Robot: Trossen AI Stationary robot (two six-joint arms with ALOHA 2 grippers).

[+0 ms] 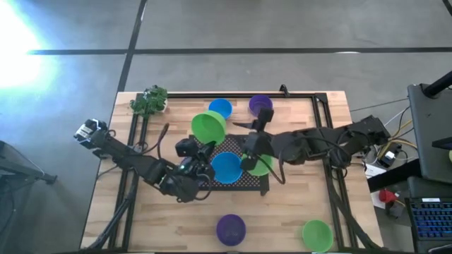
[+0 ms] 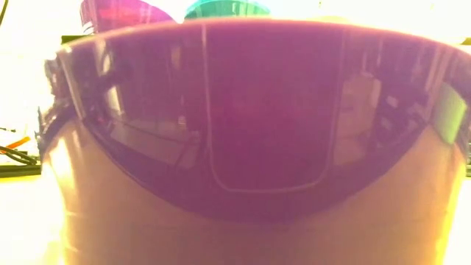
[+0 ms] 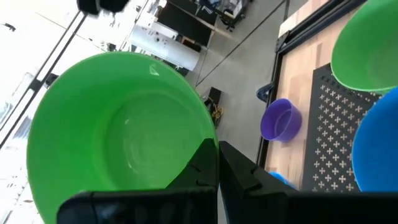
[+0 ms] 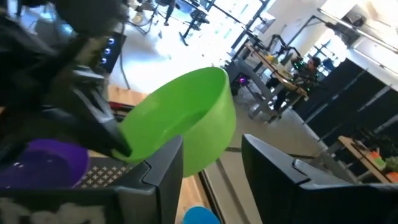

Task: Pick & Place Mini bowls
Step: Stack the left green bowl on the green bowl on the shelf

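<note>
My left gripper (image 1: 203, 150) is shut on a lime green mini bowl (image 1: 209, 127), which fills the left wrist view (image 3: 118, 130) and also shows in the right wrist view (image 4: 186, 124). My right gripper (image 1: 246, 162) is open (image 4: 211, 171) and hovers over the black mesh mat (image 1: 248, 185), beside that bowl. A blue bowl (image 1: 226, 167) and a second green bowl (image 1: 263, 167) sit on the mat. More blue (image 1: 220, 107) and purple (image 1: 260, 105) bowls stand at the far edge. Purple (image 1: 231, 227) and green (image 1: 317, 233) bowls stand near the near edge. My left gripper pinches the green bowl's rim (image 3: 204, 144), with one finger (image 3: 202, 171) on the inside of the wall and the other on the outside. The bowl is lifted clear of the table and tilted, its opening facing up and toward the wrist camera.
A small leafy plant (image 1: 150, 101) stands at the far left corner. A black frame (image 1: 325, 120) runs around the wooden tabletop. The two arms are close together over the mat. In the low view a purple bowl (image 2: 250, 110) fills the picture and hides the table.
</note>
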